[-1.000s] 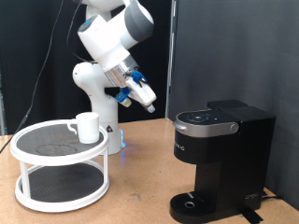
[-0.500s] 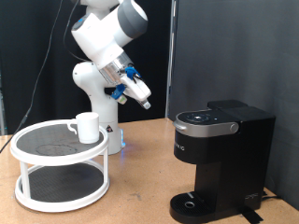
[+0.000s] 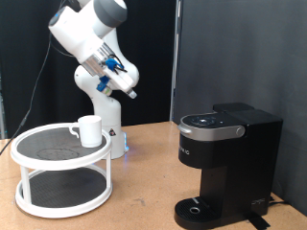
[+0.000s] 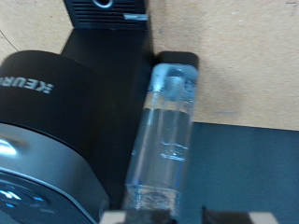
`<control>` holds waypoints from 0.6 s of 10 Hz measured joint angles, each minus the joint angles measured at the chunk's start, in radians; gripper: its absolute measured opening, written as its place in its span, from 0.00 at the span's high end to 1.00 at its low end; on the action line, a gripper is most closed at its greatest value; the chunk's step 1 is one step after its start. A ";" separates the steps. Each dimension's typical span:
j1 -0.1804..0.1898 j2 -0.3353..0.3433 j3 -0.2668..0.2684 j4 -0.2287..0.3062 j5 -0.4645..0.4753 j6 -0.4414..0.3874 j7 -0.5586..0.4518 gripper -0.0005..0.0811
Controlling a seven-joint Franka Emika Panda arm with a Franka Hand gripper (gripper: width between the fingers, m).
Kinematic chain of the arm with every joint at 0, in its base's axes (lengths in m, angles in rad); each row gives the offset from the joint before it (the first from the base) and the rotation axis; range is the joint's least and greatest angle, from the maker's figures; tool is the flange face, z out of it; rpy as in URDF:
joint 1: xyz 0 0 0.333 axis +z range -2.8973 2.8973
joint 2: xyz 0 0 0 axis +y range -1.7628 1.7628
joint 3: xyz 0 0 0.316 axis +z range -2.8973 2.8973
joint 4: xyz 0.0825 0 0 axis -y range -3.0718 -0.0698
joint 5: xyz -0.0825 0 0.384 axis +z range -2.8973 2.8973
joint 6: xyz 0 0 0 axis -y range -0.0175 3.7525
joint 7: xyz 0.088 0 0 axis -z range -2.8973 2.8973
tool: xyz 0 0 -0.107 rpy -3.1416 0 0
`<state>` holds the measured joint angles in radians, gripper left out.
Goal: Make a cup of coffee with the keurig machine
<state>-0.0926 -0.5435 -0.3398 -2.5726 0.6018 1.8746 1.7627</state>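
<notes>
The cup (image 3: 88,129), a small white mug, stands on the top shelf of a white round two-tier stand (image 3: 62,172) at the exterior view's left. The keurig machine (image 3: 225,158) sits at the exterior view's right with its lid down and nothing on its drip base (image 3: 197,208). My gripper (image 3: 130,93) hangs in the air above and to the right of the cup, well left of the machine, shut and empty. The wrist view looks down on the machine's top (image 4: 51,131) and its clear water tank (image 4: 168,131); only fingertips (image 4: 115,217) show at that picture's edge.
The robot's white base (image 3: 104,115) stands just behind the stand. Black curtains hang behind the wooden table (image 3: 144,192). A stretch of bare tabletop lies between the stand and the machine.
The arm has swung towards the exterior view's left and a little upward, carrying the gripper away from the machine and closer to a spot above the cup. Cup and machine have not moved.
</notes>
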 joint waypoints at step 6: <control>-0.033 -0.051 -0.087 0.000 -0.059 -0.174 -0.050 0.99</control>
<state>-0.1255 -0.5943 -0.4268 -2.5722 0.5427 1.7004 1.7130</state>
